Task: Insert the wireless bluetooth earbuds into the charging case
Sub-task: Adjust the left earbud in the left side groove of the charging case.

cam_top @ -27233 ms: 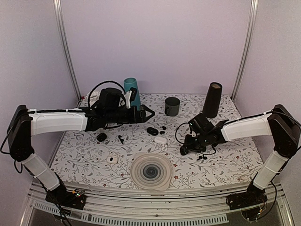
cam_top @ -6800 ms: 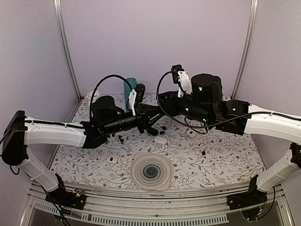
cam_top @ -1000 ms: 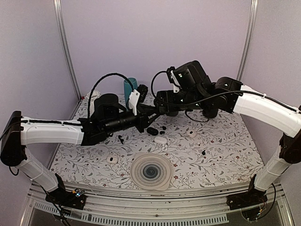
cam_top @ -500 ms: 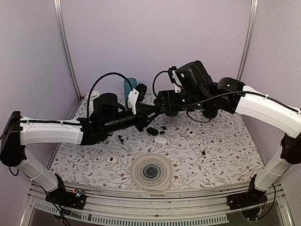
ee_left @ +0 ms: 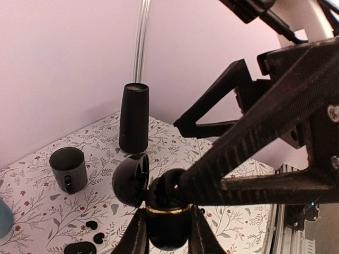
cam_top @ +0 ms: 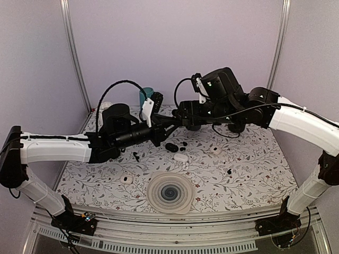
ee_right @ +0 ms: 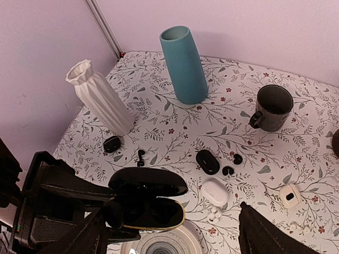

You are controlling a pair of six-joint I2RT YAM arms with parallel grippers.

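The black charging case (ee_right: pixel 151 211), gold-rimmed with its lid (ee_right: pixel 148 182) swung open, hangs in the air. My left gripper (ee_left: pixel 167 212) is shut on the charging case's body (ee_left: pixel 167 222). My right gripper (ee_right: pixel 177 211) stands open above it. One right finger (ee_left: pixel 238 159) rests its tip on the case's open end. The wells are too dark to show whether an earbud lies inside. Several loose black earbuds (ee_right: pixel 233 164) and small white earbuds (ee_right: pixel 213 214) lie on the table. In the top view both grippers meet at mid-back (cam_top: pixel 175 121).
On the table stand a teal vase (ee_right: pixel 184 66), a white ribbed vase (ee_right: pixel 100 98), a dark mug (ee_right: pixel 273 108) and a tall dark cylinder (ee_left: pixel 133 119). Closed cases lie below: black (ee_right: pixel 207 161), white (ee_right: pixel 214 191), small black (ee_right: pixel 111 144). A ringed disc (cam_top: pixel 169 193) sits near the front.
Both wrists have risen, the right much more than the left. The left gripper stays shut on the case and the right stays open.
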